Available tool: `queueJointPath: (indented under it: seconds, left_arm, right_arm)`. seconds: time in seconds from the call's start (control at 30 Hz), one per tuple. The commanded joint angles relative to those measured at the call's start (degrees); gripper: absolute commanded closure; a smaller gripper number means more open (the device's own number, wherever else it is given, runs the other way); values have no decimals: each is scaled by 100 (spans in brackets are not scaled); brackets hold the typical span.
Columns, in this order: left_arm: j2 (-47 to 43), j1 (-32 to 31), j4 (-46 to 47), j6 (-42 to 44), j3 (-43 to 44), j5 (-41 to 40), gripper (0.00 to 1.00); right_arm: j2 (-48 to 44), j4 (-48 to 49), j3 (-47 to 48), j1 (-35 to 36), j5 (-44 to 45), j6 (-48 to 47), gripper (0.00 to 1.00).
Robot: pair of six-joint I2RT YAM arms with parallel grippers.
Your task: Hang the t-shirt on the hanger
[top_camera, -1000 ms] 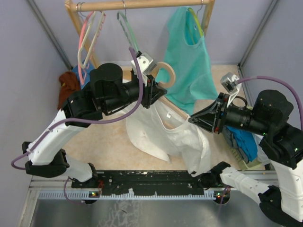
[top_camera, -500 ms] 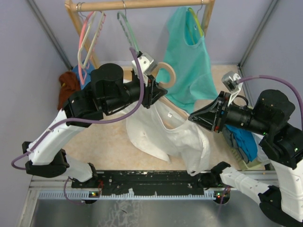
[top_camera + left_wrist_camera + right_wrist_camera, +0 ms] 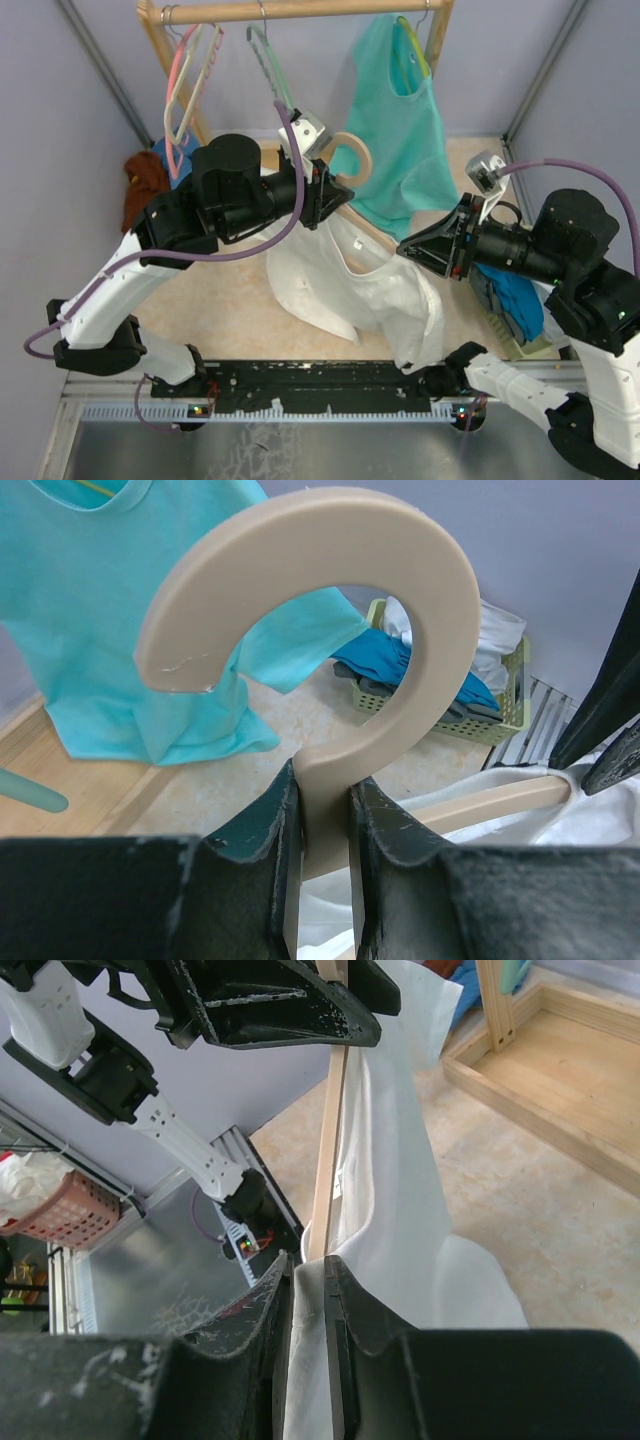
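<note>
My left gripper [image 3: 335, 195] is shut on the neck of the beige hanger [image 3: 352, 150] and holds it above the table; in the left wrist view its big hook [image 3: 330, 570] rises between my fingers [image 3: 265, 830]. The white t-shirt [image 3: 340, 285] hangs from the hanger's left side and droops toward the table. My right gripper [image 3: 405, 250] is shut on the t-shirt's collar edge [image 3: 310, 1300], right beside the hanger's arm [image 3: 328, 1140], which runs under the cloth.
A wooden rack [image 3: 300, 10] at the back carries pink hangers [image 3: 185, 80], a thin green hanger [image 3: 270, 65] and a teal top [image 3: 400, 120]. Rust-brown and blue garments [image 3: 145, 180] lie at the left. A basket [image 3: 515, 305] with blue cloth stands at the right.
My right gripper has barely moved with the collar. The left arm and hanger have not visibly moved.
</note>
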Motion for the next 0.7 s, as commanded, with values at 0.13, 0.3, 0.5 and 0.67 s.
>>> queueJointPath:
  seconds: [0.13, 0.3, 0.5, 0.67]
  left_arm:
    - [-120, -3, 398, -39, 19, 73, 94]
    - [-108, -6, 388, -47, 36, 107, 94]
    - [-74, -6, 440, -79, -12, 156, 94]
    - [-27, -6, 504, -107, -43, 231, 95]
  right_arm:
    - [-80, 220, -99, -14, -63, 33, 89]
    - [-76, 211, 50, -15, 3, 26, 100]
    - [-30, 316, 91, -12, 54, 8, 100]
    - [151, 469, 312, -15, 50, 26, 100]
